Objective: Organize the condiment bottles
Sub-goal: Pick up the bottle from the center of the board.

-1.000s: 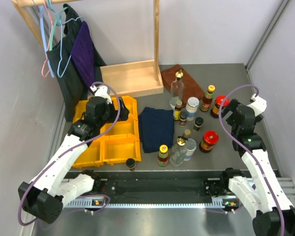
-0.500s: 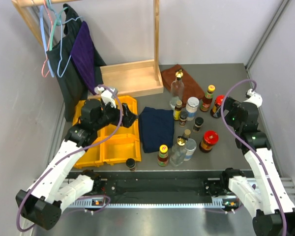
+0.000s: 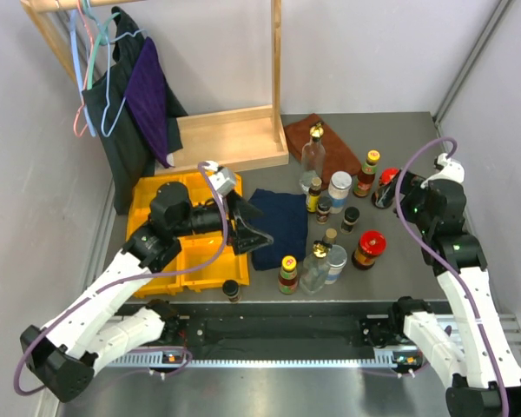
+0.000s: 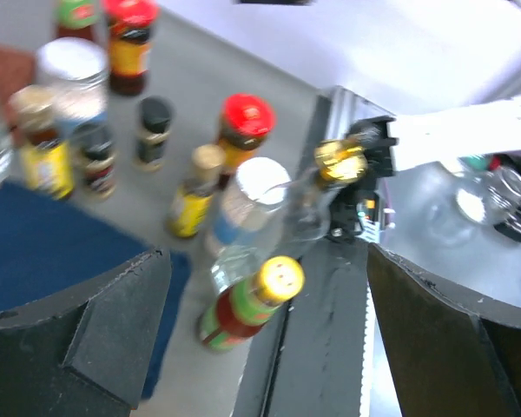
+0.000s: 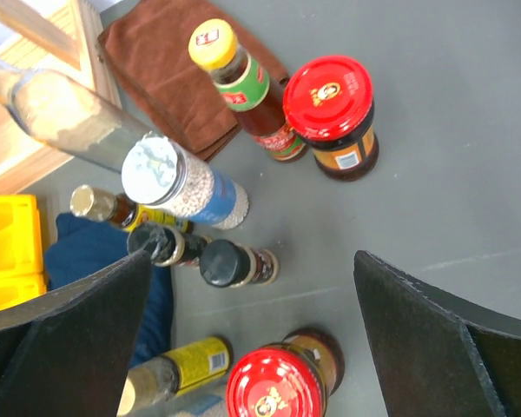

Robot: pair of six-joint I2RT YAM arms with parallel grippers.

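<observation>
Bottles (image 3: 339, 189) right of cloth (image 3: 278, 228); bins (image 3: 210, 256) left; lone jar (image 3: 231, 289) seemingly before bins.

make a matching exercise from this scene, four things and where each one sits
Things
1. folded dark blue cloth
2. flat brown cloth
3. small dark glass bottle with a black cap, standing alone
4. purple fabric garment

Places
A. hanging from the wooden rack
B. at the table's near edge, just in front of the yellow plastic bins
C. at the far side of the table, right of the rack's base
D. mid-table, between the bins and the group of condiment bottles

Pairs: 1-D, 2-C, 3-B, 4-A
</observation>
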